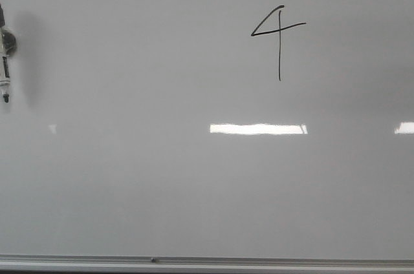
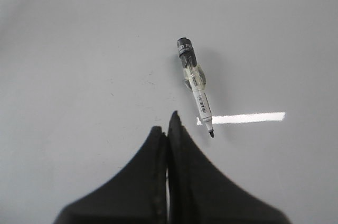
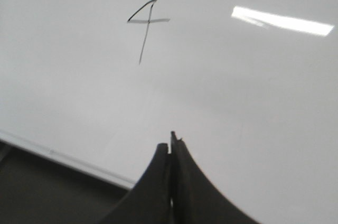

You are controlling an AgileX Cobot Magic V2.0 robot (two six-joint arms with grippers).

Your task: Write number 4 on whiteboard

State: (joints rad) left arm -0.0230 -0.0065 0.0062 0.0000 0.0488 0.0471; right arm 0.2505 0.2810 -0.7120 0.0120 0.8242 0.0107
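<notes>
On the upper right of the whiteboard [image 1: 129, 177] stands the number 4 [image 1: 278, 31], a thin black figure with slanted stroke, crossbar and long stem, all complete, so the writing step looks finished. A marker [image 1: 5, 67] lies uncapped on the board at its far left edge, well apart from the figure and held by neither arm. The left gripper [image 2: 168, 129] hovers well back from it with jaws pressed together on nothing; the right gripper [image 3: 172, 142] is likewise closed and empty, well back from the board. What remains is probably only withdrawing both arms further, and the wide bare board offers ample room.
</notes>
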